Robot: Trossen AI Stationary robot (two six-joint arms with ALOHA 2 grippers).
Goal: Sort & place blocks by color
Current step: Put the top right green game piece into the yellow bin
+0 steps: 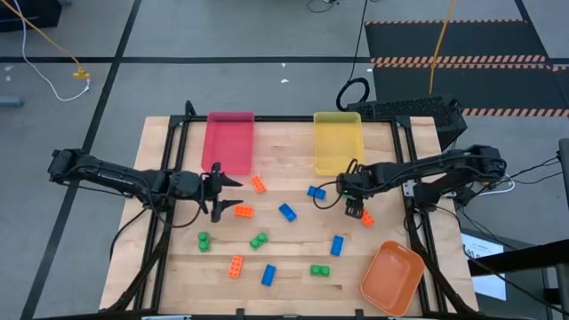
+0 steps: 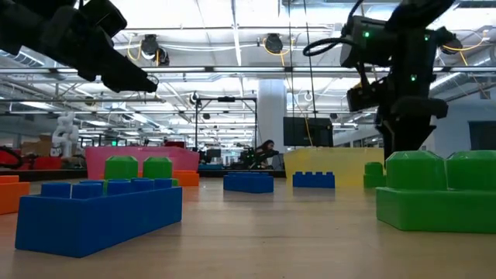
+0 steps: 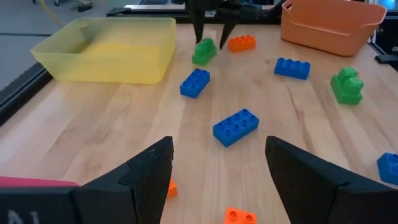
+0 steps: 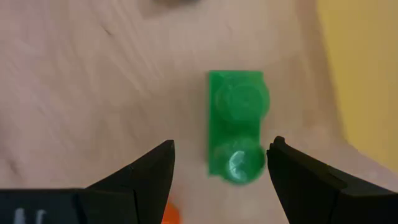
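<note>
Fingers of the right gripper [image 4: 217,163] stand apart, pointed down at the table, with a small green block [image 4: 239,126] lying between and just ahead of the tips, not clamped. Just beside that gripper [image 1: 354,211] an orange block [image 1: 367,219] sits on the wood, a blue block [image 1: 316,191] a little farther off, the yellow tray [image 1: 337,140] close behind it and the orange tray [image 1: 392,275] farther toward the table's near corner. Across the table the left gripper [image 1: 220,194] hovers with its fingers spread and nothing in them; an orange block [image 1: 243,212] lies just off its tips, another [image 1: 259,185] near, the pink tray [image 1: 228,139] close by. Remaining green, blue and orange blocks lie scattered between the two arms.
</note>
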